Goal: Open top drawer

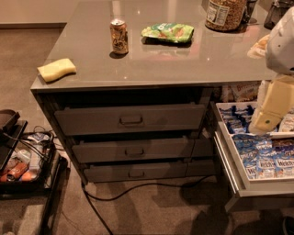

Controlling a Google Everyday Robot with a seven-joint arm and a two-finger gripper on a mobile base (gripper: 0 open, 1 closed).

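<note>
The top drawer [92,121] is the tallest of three grey fronts under the grey counter, with a small dark pull handle [131,120] at its centre. Its front stands slightly forward, with a dark gap above it; no interior shows. My gripper [265,120] is at the end of the white arm at the right. It hangs over the open snack drawer, well to the right of the handle and apart from the top drawer.
Two shorter grey drawer fronts [133,150] sit below. A white-sided drawer of snack packets [257,156] is pulled far out at the right. On the counter are a can [119,36], a green bag [168,32], a yellow sponge [56,69] and a jar [225,13]. A black cable [138,188] lies on the floor and a cart [23,160] stands at the left.
</note>
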